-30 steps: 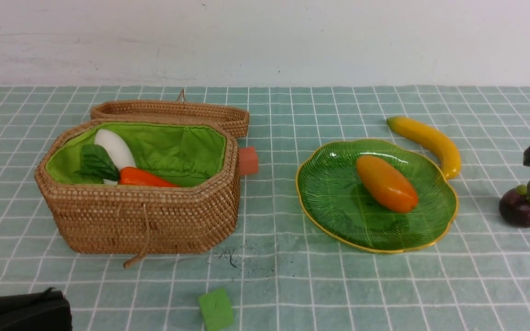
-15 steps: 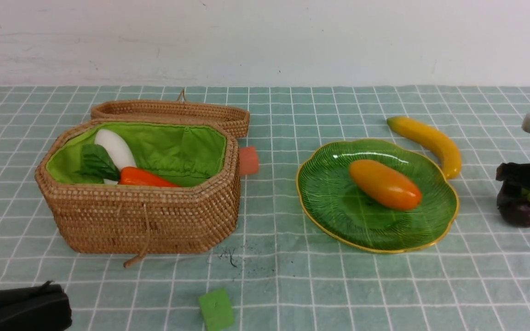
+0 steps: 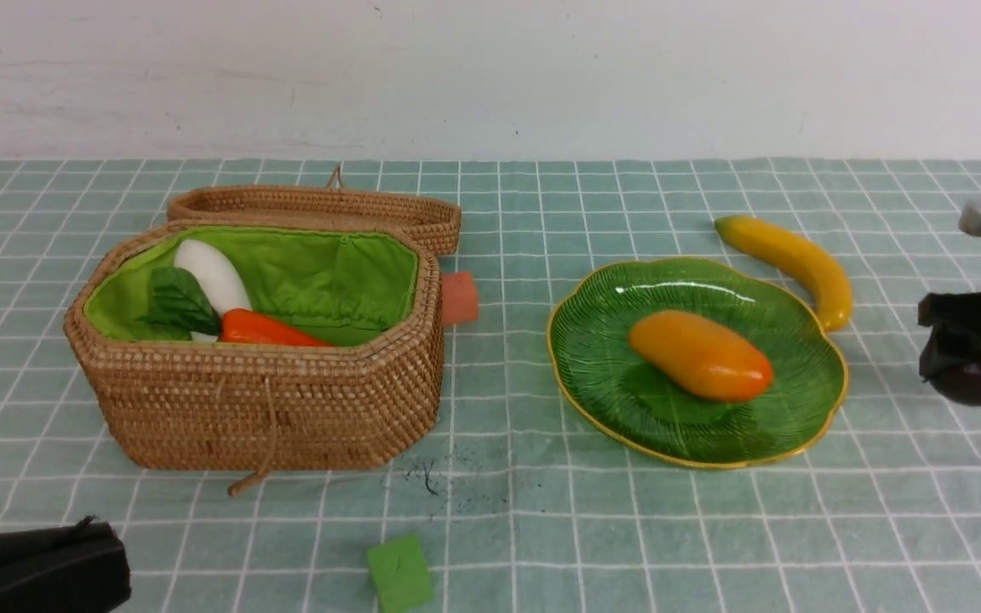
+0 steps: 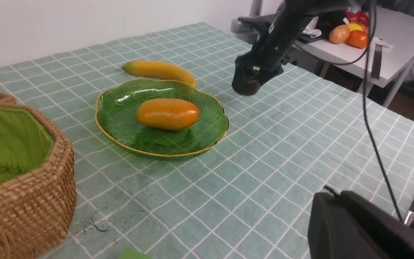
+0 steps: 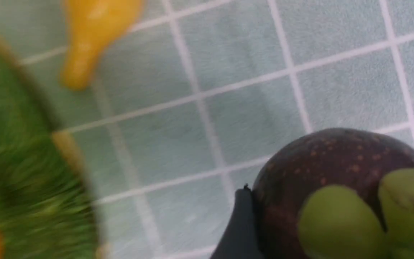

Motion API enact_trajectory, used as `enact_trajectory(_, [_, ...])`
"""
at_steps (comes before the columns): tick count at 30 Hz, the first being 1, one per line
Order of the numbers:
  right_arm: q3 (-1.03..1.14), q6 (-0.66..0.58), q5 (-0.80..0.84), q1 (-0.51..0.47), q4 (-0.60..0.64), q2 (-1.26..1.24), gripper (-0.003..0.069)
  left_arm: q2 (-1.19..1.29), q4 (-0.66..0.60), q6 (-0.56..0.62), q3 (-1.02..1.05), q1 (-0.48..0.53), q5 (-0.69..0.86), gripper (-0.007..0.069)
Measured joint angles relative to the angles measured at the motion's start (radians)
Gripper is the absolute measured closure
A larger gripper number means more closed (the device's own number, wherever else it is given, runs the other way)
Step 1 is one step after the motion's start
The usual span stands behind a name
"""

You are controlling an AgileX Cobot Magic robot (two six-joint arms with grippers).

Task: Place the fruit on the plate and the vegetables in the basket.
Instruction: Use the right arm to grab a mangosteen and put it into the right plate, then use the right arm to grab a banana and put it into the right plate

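Since a second earlier, the right gripper [image 3: 965,351] had come down over the mangosteen [image 3: 972,387] at the right edge of the front view and clamped it between its black fingers [image 5: 238,230]. The fruit sat slightly higher in the frame than before. The mango [image 3: 701,367] had rolled leftward on the plate [image 3: 601,340].

The mangosteen was round and dark purple, with tan speckles and fat green cap lobes; the gripper covered its top in the front view. Whether it was clear of the cloth could not be told.

Three fruits showed: the mangosteen, the orange-yellow mango lying on the one ribbed green plate right of centre, and a yellow banana [image 3: 788,260] on the cloth just beyond the plate's upper right rim. Two vegetables showed, a white radish [image 3: 211,271] and a carrot [image 3: 265,329], in the one wicker basket [image 3: 269,400] at the left, both partly hidden by its near wall. Its lid [image 3: 316,209] lay behind it.

Only a black corner of the left gripper [image 3: 31,572] entered at the lower left, so its opening could not be told.
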Motion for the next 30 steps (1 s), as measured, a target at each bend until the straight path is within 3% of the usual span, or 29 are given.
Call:
enact_trajectory(5, [0.03, -0.006, 0.003, 0.151, 0.072, -0.128, 0.0076, 0.0, 0.027, 0.0, 0.0, 0.0, 0.0, 0.0617])
enact_trajectory(10, [0.041, -0.006, -0.056, 0.245, 0.061, -0.066, 0.0076, 0.0, 0.042, 0.0, 0.0, 0.0, 0.001, 0.0617])
enact_trajectory(19, [0.046, -0.006, -0.066, 0.257, 0.056, -0.026, -0.0022, 0.0, 0.046, 0.0, 0.0, 0.0, 0.004, 0.0617])
enact_trajectory(26, [-0.071, 0.008, 0.071, 0.26, -0.014, -0.079, 0.0027, 0.0, 0.048, 0.0, 0.0, 0.0, -0.008, 0.0617])
enact_trajectory(30, [-0.231, 0.072, 0.101, 0.252, -0.13, -0.042, 0.0111, 0.004, 0.049, 0.0, 0.0, 0.0, -0.043, 0.0612])
